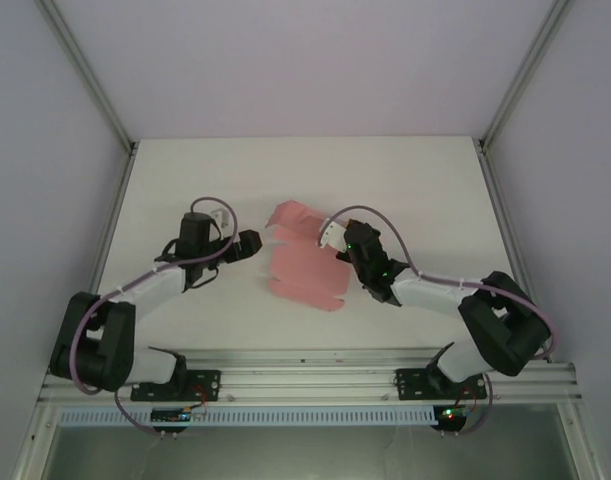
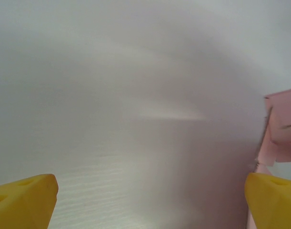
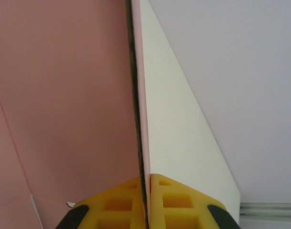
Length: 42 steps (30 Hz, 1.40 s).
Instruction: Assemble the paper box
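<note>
Paper box [image 3: 64, 95] between right fingers [image 3: 176, 202].

Plain white table [image 1: 405, 180], matte finish. A silver aluminium rail [image 1: 305, 375] runs along its near edge, with a ribbed white strip [image 1: 285, 414] just below it. Metal posts [image 1: 85, 70] rise from both far corners, pale walls [image 1: 305, 60] behind.

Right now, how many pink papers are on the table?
1. The paper lies in the middle of the table, its right edge pinched by the right gripper. None looks hidden.
</note>
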### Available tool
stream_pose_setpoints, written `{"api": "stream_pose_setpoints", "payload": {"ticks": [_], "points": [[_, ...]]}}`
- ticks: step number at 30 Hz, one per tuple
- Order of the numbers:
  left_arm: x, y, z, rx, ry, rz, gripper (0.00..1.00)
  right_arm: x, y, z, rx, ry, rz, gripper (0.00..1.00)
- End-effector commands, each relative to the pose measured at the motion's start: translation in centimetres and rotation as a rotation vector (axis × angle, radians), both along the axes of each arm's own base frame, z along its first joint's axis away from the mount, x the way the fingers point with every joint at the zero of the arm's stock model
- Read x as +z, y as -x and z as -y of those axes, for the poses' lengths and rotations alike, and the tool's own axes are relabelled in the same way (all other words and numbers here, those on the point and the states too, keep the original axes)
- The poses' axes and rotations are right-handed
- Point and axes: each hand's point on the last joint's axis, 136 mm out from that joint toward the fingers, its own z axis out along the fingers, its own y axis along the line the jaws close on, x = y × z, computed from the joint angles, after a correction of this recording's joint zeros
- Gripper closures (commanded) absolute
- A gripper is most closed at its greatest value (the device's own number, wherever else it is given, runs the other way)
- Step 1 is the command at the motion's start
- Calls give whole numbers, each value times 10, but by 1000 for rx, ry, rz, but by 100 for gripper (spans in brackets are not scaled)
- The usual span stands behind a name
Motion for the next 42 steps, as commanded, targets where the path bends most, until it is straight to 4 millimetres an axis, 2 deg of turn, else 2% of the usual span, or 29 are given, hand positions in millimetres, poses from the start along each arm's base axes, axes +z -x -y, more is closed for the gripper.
{"api": "stream_pose_setpoints", "payload": {"ticks": [1,3,9,15,18,25,29,33,38,42], "points": [[2,-14,11,-11,67,24,0,4,6,-2,18,-94,-27,97],[2,-22,17,-15,107,38,0,5,7,-2,20,-103,-31,97],[20,-41,40,-86,237,132,0,3,9,-3,27,-124,-51,97],[25,-28,66,-249,312,173,0,0,9,0,9,-143,-61,97],[20,-23,75,-284,278,175,0,-1,10,0,8,-165,-67,97],[0,-29,93,-263,31,168,0,-6,14,-5,19,-231,-86,97],[-6,-34,94,-229,-105,176,0,-8,15,-5,23,-239,-82,97],[-5,-29,92,-230,-119,172,0,-8,14,0,10,-214,-69,97],[22,-10,86,-264,-86,237,0,1,7,14,-26,-136,8,99],[46,4,67,-237,-109,262,0,12,3,18,-35,-96,69,99]]}}
